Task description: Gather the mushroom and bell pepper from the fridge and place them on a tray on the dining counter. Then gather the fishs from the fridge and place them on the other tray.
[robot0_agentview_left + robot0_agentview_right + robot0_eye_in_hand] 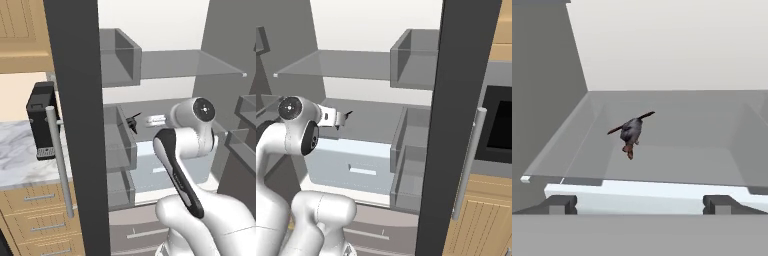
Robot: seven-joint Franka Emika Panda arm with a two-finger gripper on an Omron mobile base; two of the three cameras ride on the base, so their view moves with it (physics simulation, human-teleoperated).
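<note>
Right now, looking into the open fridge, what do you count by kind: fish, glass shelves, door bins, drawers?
Fish: 1, on the middle glass shelf
Glass shelves: 2
Door bins: 3 on the near door, stacked; others at the picture's edge go uncounted
Pale drawer: 1, under the fish's shelf
Gripper: 1, open, short of the fish
Total: 8

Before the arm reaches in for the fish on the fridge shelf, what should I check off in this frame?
1. Fridge door open, shelf exposed: ok.
2. Pincer open, nothing between its tips: ok.
3. Fish in the hand view, ahead of the tips: ok.
4. Fish lying alone on the glass shelf, nothing beside it: ok.
5. Pincer down at the fish: not ok, a gap remains.
6. Second fish located: cannot tell.
</note>
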